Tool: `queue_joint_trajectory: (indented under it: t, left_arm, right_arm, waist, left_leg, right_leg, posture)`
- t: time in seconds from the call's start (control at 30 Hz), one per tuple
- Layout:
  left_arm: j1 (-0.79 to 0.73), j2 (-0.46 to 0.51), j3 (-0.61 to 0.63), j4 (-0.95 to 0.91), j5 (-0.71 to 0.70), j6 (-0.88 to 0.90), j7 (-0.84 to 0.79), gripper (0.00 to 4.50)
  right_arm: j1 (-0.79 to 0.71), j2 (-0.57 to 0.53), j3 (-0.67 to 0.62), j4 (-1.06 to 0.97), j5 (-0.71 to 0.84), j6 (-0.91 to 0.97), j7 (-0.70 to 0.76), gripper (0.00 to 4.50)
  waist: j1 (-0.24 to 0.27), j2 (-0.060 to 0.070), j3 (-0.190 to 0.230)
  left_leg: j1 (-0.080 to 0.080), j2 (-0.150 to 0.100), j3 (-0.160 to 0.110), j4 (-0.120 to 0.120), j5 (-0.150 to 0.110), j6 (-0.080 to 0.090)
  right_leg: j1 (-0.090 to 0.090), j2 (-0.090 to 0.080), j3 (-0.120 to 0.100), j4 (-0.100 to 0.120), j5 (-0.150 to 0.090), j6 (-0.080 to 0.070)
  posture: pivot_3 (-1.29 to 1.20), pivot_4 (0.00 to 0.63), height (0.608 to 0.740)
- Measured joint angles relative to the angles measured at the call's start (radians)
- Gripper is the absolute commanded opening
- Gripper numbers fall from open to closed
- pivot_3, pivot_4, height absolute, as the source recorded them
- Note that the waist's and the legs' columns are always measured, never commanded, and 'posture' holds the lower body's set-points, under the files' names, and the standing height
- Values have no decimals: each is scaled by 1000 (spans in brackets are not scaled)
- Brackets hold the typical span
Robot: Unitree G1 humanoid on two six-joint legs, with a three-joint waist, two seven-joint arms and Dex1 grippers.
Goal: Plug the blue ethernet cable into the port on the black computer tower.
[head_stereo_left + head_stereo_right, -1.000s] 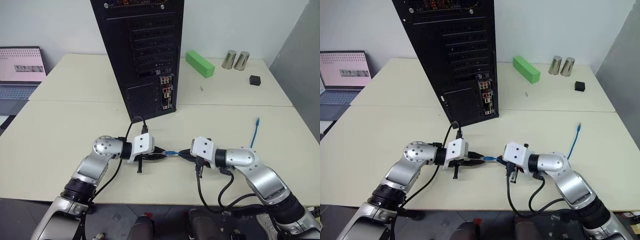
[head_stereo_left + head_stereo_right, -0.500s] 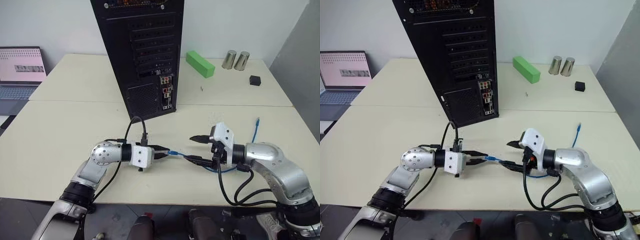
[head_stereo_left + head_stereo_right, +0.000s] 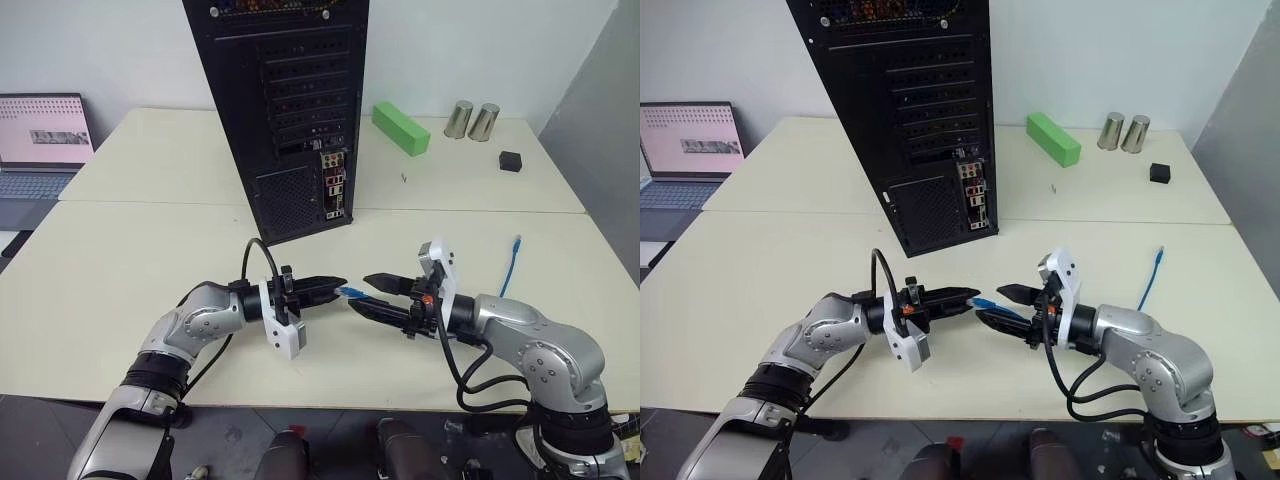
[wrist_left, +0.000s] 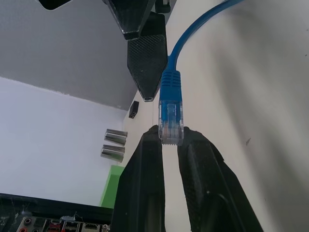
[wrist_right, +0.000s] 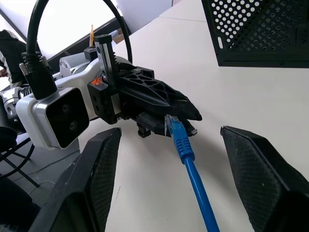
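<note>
The black computer tower (image 3: 290,100) stands upright at the back of the table, its rear panel facing me. The port (image 3: 333,190) is in the narrow connector strip low on that panel. My left gripper (image 3: 338,288) is shut on the clear plug (image 4: 171,116) of the blue ethernet cable (image 5: 195,179), holding it level above the table in front of the tower. The cable trails right to its other plug (image 3: 515,243), which lies on the table. My right gripper (image 3: 358,293) is open, facing the left one, with its fingers (image 5: 104,164) on either side of the cable and not touching it.
A green block (image 3: 400,127), two metal cylinders (image 3: 472,119) and a small black cube (image 3: 510,160) sit at the back right. A laptop (image 3: 40,140) is at the far left. Bare table (image 3: 150,250) stretches between the grippers and the tower.
My right gripper has let go of the cable and opened. Both wrists have rolled and both hands have risen slightly. The left gripper still holds the plug.
</note>
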Motion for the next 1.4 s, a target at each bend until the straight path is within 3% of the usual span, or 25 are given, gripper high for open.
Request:
queue_joint_trajectory:
  t: [0.23, 0.33, 0.73, 0.8, 1.4]
  left_arm:
    - [-4, 3, -3, 3, 33, 1, 66, 219]
    - [-4, 5, -5, 3, 47, 2, 82, 219]
    - [-5, 15, -24, 1, 58, 10, 118, 219]
    - [-5, 15, -25, 1, 59, 17, 123, 219]
    - [-12, 24, -42, -4, 90, 32, 178, 219]
  right_arm:
    - [-13, 2, 14, 30, 7, -9, -2, 3487]
    - [-16, 4, 17, 45, 7, -17, -4, 3033]
    - [-34, 2, 45, 74, -6, -37, -20, 289]
    - [-37, 2, 46, 74, -6, -38, -21, 23]
    - [-46, -5, 46, 79, -5, -39, -22, 2]
  waist:
    - [0, 0, 0]
    - [0, 0, 0]
    - [0, 0, 0]
    - [0, 0, 0]
    - [0, 0, 0]
  left_leg:
    - [0, 0, 0, 0, 0, 0]
    - [0, 0, 0, 0, 0, 0]
    - [0, 0, 0, 0, 0, 0]
    - [0, 0, 0, 0, 0, 0]
    - [0, 0, 0, 0, 0, 0]
  right_leg:
    - [0, 0, 0, 0, 0, 0]
    - [0, 0, 0, 0, 0, 0]
    - [0, 0, -1, 0, 0, 0]
    - [0, 0, -1, 0, 0, 0]
    - [0, 0, -1, 0, 0, 0]
  posture:
    - [0, 150, 740]
    - [0, 150, 740]
    - [0, 150, 740]
    - [0, 150, 740]
    - [0, 150, 740]
